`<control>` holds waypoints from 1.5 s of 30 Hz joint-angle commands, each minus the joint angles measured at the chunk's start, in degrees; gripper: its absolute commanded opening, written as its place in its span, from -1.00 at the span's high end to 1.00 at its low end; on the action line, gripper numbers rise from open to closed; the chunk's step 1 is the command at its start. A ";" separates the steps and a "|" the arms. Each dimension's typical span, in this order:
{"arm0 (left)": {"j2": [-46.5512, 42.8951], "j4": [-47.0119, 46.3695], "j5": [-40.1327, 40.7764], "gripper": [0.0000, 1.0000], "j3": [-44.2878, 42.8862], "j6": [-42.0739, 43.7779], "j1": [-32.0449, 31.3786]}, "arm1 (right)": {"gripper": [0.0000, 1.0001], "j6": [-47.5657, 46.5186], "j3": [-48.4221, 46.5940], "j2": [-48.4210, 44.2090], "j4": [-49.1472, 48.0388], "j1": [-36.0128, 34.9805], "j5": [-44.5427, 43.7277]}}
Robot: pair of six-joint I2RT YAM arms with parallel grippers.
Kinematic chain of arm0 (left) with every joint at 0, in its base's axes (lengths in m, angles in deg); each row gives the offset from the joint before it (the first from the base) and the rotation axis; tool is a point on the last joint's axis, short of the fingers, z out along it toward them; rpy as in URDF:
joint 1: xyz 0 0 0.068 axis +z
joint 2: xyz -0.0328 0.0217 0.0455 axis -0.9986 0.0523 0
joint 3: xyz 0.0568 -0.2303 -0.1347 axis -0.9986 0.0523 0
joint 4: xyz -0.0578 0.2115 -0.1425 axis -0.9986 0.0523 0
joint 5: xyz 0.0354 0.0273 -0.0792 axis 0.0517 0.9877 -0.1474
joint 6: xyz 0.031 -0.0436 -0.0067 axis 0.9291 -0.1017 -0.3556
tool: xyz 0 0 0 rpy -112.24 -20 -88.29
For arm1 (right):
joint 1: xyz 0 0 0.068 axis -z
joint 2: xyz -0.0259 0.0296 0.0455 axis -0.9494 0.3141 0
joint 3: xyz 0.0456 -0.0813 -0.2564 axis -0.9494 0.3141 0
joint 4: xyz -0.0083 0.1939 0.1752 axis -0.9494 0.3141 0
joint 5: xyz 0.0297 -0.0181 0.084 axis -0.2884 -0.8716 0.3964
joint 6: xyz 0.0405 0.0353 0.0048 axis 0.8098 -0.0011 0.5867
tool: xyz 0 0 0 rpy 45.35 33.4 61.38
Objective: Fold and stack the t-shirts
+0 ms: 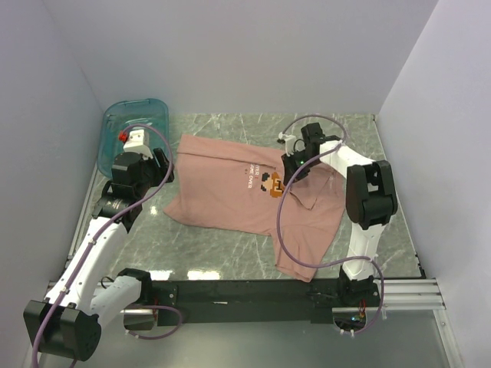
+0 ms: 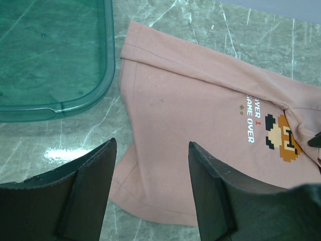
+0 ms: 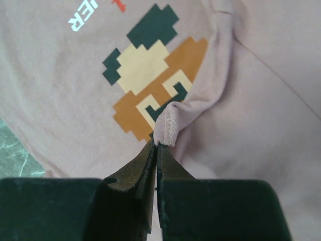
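One dusty-pink t-shirt (image 1: 230, 192) lies spread on the marble table, its pixel-art print (image 1: 270, 184) facing up. My right gripper (image 1: 294, 170) is over the print, shut on a stitched edge of the t-shirt (image 3: 261, 100). In the right wrist view the gripper (image 3: 156, 145) pinches that fold of hem (image 3: 167, 123), and the cloth is drawn up over the print (image 3: 150, 85). My left gripper (image 1: 163, 170) hovers open at the shirt's left side. In the left wrist view the gripper (image 2: 152, 143) frames the t-shirt (image 2: 200, 100) near its lower left corner, nothing between the fingers.
A translucent teal plastic bin (image 1: 134, 126) stands at the back left, close to the left gripper, and shows as the bin (image 2: 50, 50) in the left wrist view. White walls close in the table on three sides. The arms' mounting rail (image 1: 253, 295) runs along the near edge.
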 commanded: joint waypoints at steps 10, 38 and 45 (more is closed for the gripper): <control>0.14 -2.00 -1.26 -0.29 0.22 0.55 0.04 | 0.88 0.93 -2.39 -0.98 -0.12 -3.32 -0.50; 0.49 -1.74 -0.65 -0.33 0.14 0.28 0.13 | 0.25 -14.18 -3.10 -4.74 12.96 -5.79 5.03; -2.40 -2.00 -0.20 -0.73 1.36 -4.10 1.10 | 0.01 -8.14 6.45 -17.31 3.16 13.09 11.44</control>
